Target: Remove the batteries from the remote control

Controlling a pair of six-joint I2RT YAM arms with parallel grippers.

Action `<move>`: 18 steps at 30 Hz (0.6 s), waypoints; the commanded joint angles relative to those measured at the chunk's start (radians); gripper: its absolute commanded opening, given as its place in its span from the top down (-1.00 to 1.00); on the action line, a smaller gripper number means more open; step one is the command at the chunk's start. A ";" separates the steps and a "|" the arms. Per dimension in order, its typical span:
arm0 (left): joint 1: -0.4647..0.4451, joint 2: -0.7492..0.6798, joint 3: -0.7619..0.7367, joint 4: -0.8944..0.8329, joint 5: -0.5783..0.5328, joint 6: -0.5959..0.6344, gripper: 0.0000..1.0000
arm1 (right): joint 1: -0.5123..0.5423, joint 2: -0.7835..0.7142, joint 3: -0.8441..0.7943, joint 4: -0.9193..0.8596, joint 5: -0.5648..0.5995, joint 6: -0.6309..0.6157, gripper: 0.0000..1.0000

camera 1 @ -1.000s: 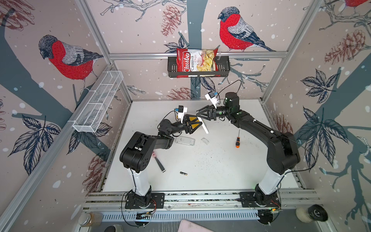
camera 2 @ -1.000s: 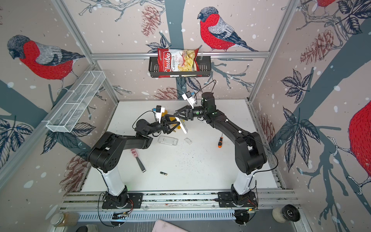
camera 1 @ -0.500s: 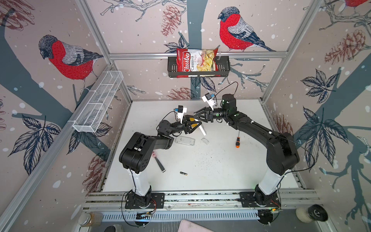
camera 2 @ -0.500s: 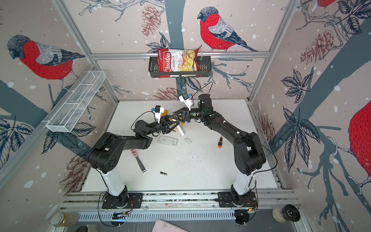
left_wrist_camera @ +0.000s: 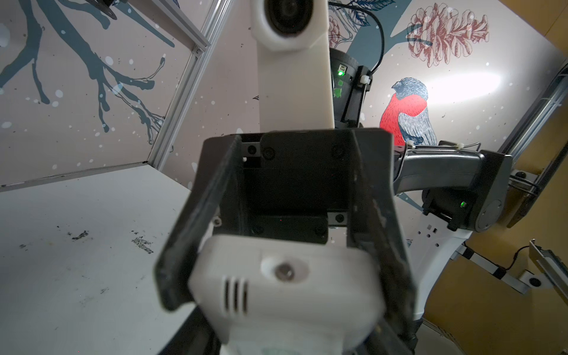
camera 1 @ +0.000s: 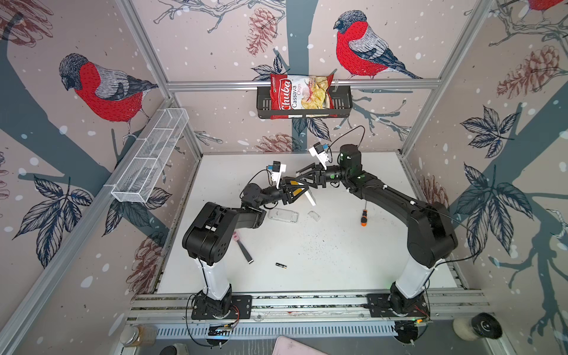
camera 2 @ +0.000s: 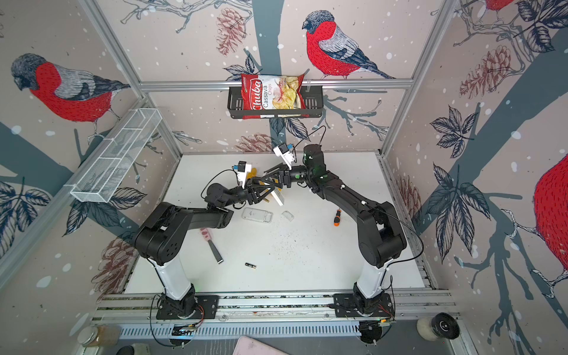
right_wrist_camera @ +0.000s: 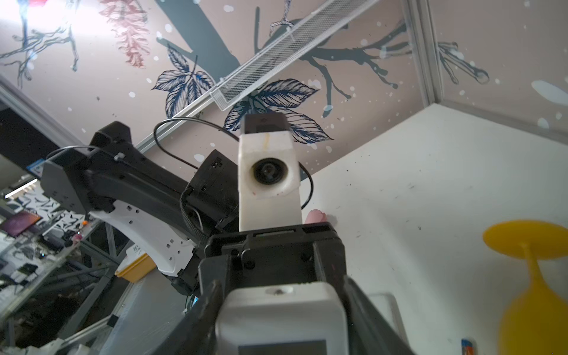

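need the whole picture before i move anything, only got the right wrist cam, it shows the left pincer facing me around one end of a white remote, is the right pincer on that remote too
observer: Yes. The left wrist view shows the right pincer straddling the remote at its slotted end, one finger on each side. I can't tell whether it is pressing.
operator: anything unloaded yet
observer: One battery lies loose on the table toward the front, far from the remote.
operator: any tools around
observer: A screwdriver lies on the right half of the table, with nothing touching it.
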 commanded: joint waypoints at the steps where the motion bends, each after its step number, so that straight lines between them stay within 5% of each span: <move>1: 0.000 -0.020 -0.010 -0.029 -0.035 0.067 0.36 | -0.007 -0.003 -0.005 0.019 0.036 0.017 -0.42; 13: 0.008 -0.128 -0.069 -0.411 -0.261 0.212 0.52 | -0.129 -0.007 -0.119 0.261 0.184 0.199 -0.87; 18: 0.013 -0.228 -0.084 -0.699 -0.444 0.257 0.49 | -0.142 -0.017 -0.094 0.066 0.457 0.073 -0.90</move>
